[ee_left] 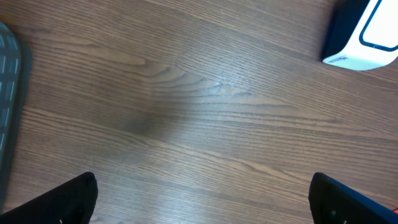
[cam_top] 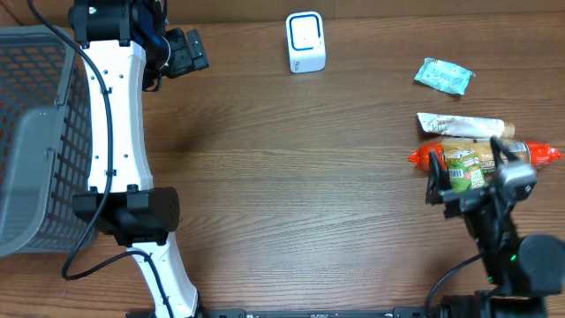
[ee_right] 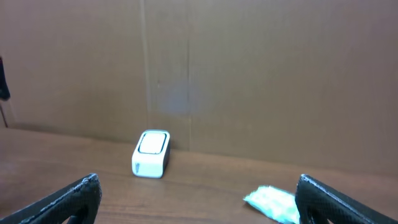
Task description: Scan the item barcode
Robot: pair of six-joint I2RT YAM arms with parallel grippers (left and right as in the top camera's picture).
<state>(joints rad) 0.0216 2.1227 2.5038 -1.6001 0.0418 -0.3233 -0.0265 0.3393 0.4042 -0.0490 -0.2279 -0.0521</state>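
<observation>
The white and blue scanner box (cam_top: 305, 41) stands at the table's far middle, also in the left wrist view (ee_left: 364, 37) and the right wrist view (ee_right: 151, 153). Four items lie at the right: a teal packet (cam_top: 444, 75) (ee_right: 270, 202), a pale packet (cam_top: 459, 125), an orange-ended pack and a green packet. My right gripper (cam_top: 468, 170) (ee_right: 199, 202) hovers over the orange-ended pack, open and holding nothing. Left of the scanner, my left gripper (cam_top: 187, 55) (ee_left: 202, 205) is open over bare wood.
A grey mesh basket (cam_top: 35, 132) fills the left side; its edge shows in the left wrist view (ee_left: 9, 93). A brown cardboard wall (ee_right: 249, 74) backs the table behind the scanner.
</observation>
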